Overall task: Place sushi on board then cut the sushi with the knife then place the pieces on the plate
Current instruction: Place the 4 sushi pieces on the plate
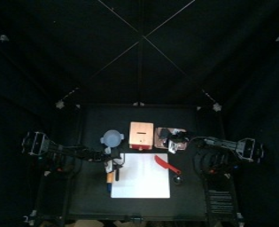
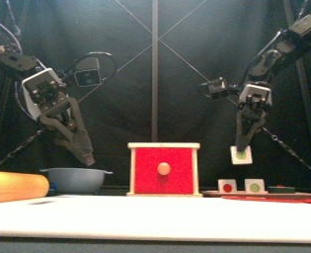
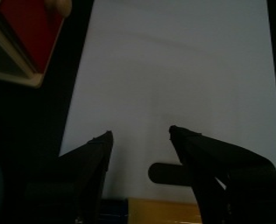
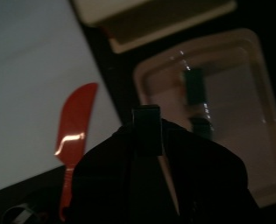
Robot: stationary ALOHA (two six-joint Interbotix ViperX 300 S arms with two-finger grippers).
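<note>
The white cutting board (image 1: 142, 182) lies at the front middle of the table with no sushi on it. My left gripper (image 3: 138, 144) hangs open over the board's (image 3: 164, 79) left part, empty. A red toy knife (image 4: 75, 122) lies at the board's right edge (image 1: 166, 165). Behind the knife sits the pink plate (image 4: 239, 70) with dark sushi pieces (image 4: 194, 87) in it. Above the plate my right gripper (image 2: 242, 148) is shut on one sushi piece (image 2: 241, 154), whose white end faces the front. Two more pieces (image 2: 228, 185) show below it.
The wooden box with the red drawer front (image 2: 163, 170) stands behind the board at the middle. A blue-grey bowl (image 2: 76, 178) is to its left. An orange-brown object (image 2: 13, 185) lies at the board's left edge, close to the left gripper.
</note>
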